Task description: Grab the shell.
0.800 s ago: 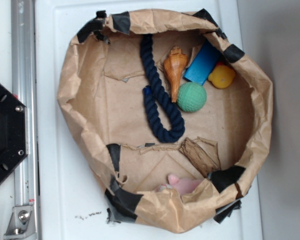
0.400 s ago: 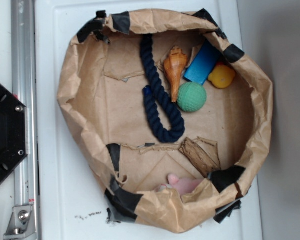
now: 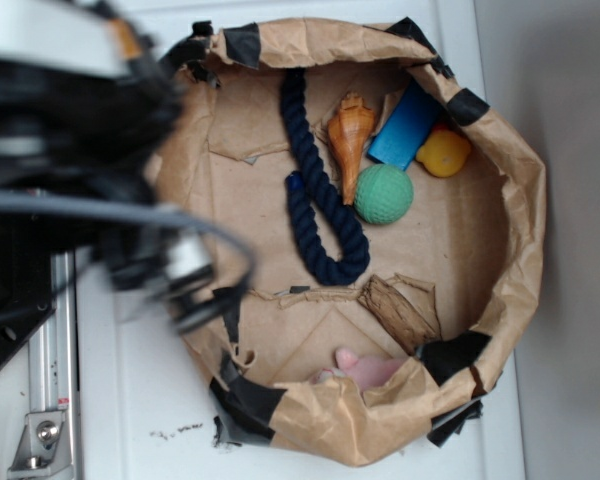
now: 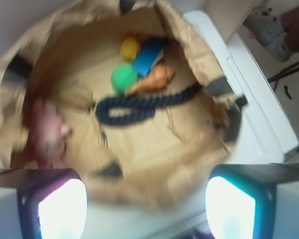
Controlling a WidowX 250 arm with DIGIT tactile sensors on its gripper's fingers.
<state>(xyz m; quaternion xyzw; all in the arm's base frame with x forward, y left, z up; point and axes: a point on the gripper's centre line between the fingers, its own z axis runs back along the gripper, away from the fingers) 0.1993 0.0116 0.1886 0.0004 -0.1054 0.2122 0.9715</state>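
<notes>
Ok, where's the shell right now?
In the exterior view the shell lies in the paper bag's upper part, between the blue rope and blue block, above the green ball.

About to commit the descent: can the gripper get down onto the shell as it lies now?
Probably yes. The shell lies uncovered on the paper bag's floor, nothing on top. The rope and green ball crowd its sides, though. The gripper is open, back near the rim.

Inside the paper bag [image 3: 520, 215]: shell [image 3: 348, 131] between rope [image 3: 320, 190] on its left and block [image 3: 405, 126] on its right, ball [image 3: 384, 194] just beside its tip, duck [image 3: 444, 153] farther right.
</notes>
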